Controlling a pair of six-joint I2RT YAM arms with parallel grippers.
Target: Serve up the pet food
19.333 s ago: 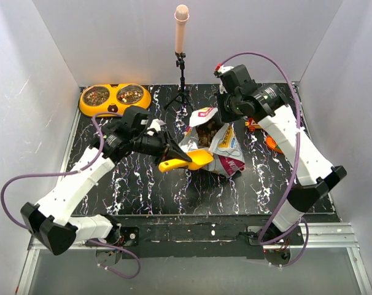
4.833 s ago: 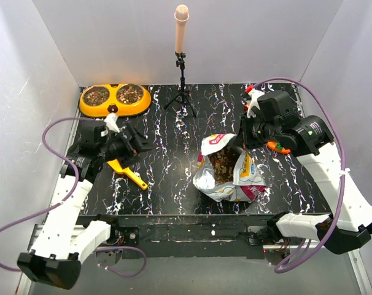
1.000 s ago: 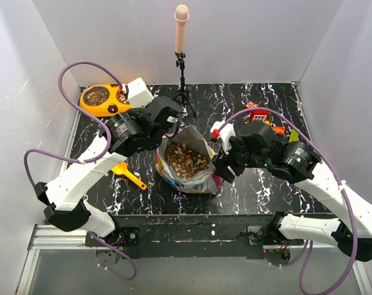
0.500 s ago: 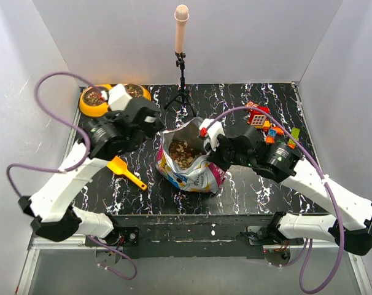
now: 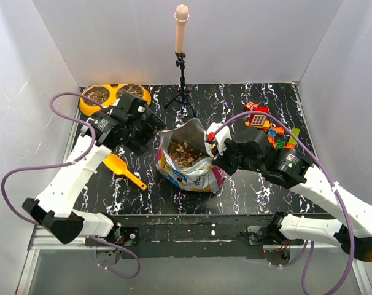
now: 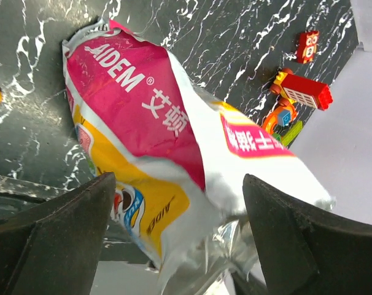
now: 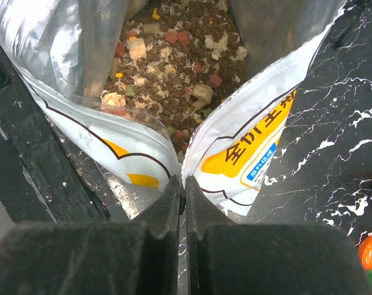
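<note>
The pet food (image 5: 185, 150) lies loose inside the bag (image 5: 189, 175), which stands mid-table between the two arms with its mouth gaping upward. From the right wrist view the kibble (image 7: 174, 67) shows as a brown, red and tan heap deep in the foil lining.

The right gripper (image 7: 183, 190) reaches in from the right and is clamped on a fold of the bag's rim, fingers pressed flat together with only the white film between them. That pinch seems to be what props the mouth open.

The left gripper (image 6: 178, 178) hangs at the bag's left flank with its jaws spread wide. The magenta band of the bag (image 6: 143, 104) fills the space between the fingers, though I cannot tell whether either finger touches it.

What matters for the next move is that the scoop and the double bowl lie on the left arm's side. The yellow scoop (image 5: 124, 171) rests flat on the table just left of the bag, handle pointing toward the near edge, and the orange double bowl (image 5: 115, 97) sits at the far-left corner, well apart. The left arm is plainly the nearer one to both
</note>
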